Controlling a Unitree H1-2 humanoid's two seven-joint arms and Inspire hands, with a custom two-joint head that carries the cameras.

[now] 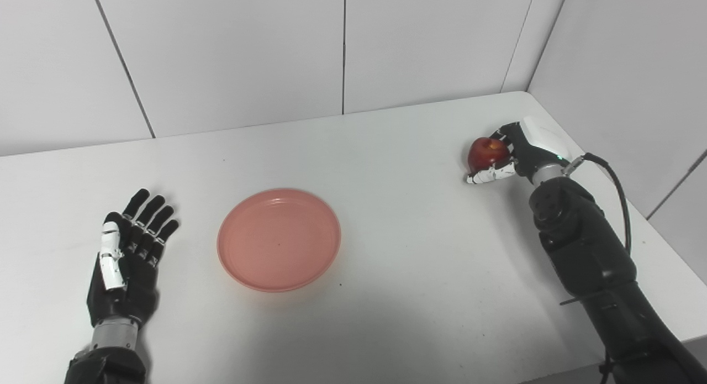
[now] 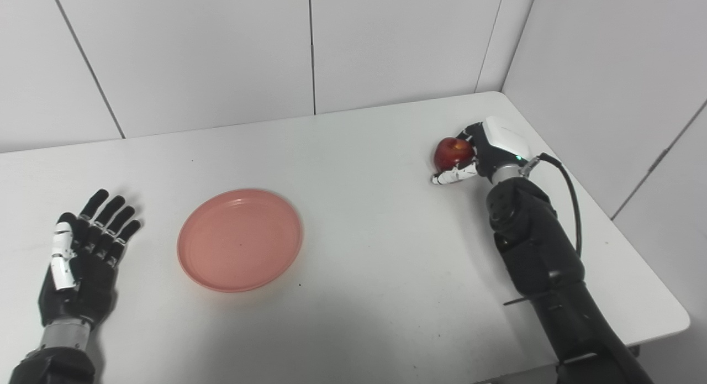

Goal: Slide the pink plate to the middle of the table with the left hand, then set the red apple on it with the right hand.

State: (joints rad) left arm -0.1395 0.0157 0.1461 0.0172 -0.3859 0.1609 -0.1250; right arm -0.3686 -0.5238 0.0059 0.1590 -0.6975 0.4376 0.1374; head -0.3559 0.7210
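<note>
A round pink plate (image 1: 279,239) lies flat on the white table (image 1: 386,179), a little left of its middle, with nothing on it. My left hand (image 1: 130,257) rests open on the table to the plate's left, fingers stretched out and clear of the rim. At the far right, near the back corner, my right hand (image 1: 511,152) is shut on the red apple (image 1: 487,153). Its fingers curl over the apple's far side and its white thumb lies under the near side. Whether the apple touches the table I cannot tell.
White wall panels close off the back and the right side of the table. The table's right edge (image 2: 652,268) runs close beside my right forearm (image 2: 541,257). Bare tabletop lies between the plate and the apple.
</note>
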